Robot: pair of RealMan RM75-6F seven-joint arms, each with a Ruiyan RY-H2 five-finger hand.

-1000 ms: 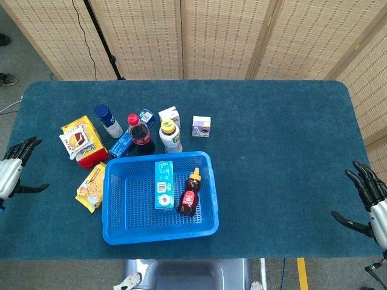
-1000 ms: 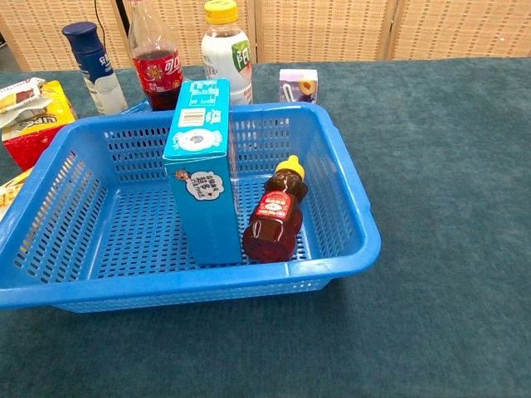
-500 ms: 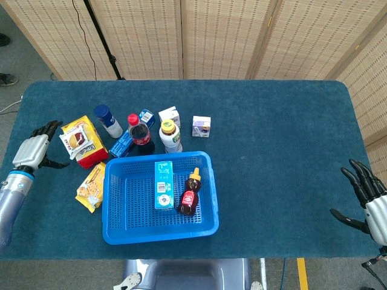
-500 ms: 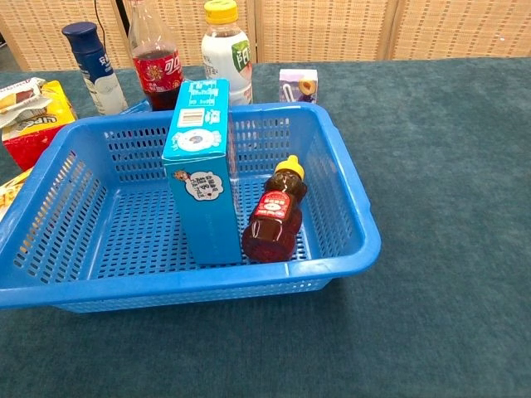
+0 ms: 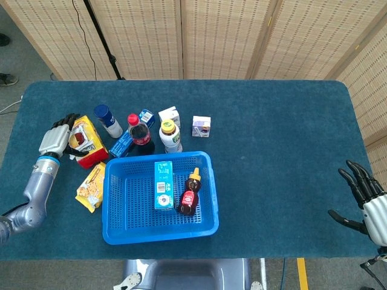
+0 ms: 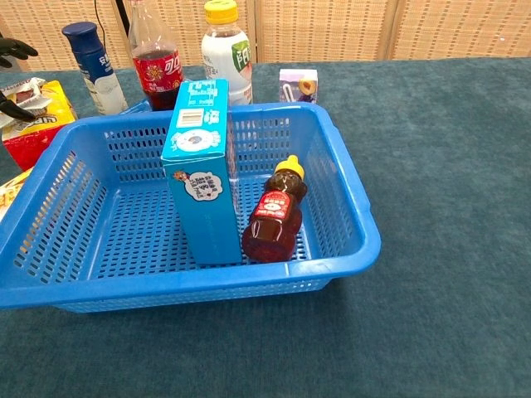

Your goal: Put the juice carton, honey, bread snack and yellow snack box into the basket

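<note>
The blue basket (image 5: 208, 205) (image 6: 348, 199) stands near the table's front edge. Inside it the blue juice carton (image 5: 163, 184) (image 6: 199, 166) stands upright, and the honey bear bottle (image 5: 190, 194) (image 6: 274, 217) leans beside it. Left of the basket sits the yellow snack box (image 5: 86, 144) (image 6: 33, 116) with a red side. A flat yellow bread snack packet (image 5: 92, 186) lies in front of that box. My left hand (image 5: 57, 138) (image 6: 12, 50) is at the box's left edge with fingers apart, holding nothing. My right hand (image 5: 364, 194) hangs open off the table's right front corner.
Behind the basket stand a blue-capped bottle (image 5: 107, 121), a cola bottle (image 5: 139, 133) and a yellow-capped white bottle (image 5: 171, 136). Two small cartons (image 5: 201, 126) (image 5: 170, 115) and a flat blue box (image 5: 121, 144) lie among them. Folding screens back the table.
My left hand has moved from the table's left edge inward and away from me, up to the yellow snack box. The right hand has barely shifted. Basket contents are unchanged.
</note>
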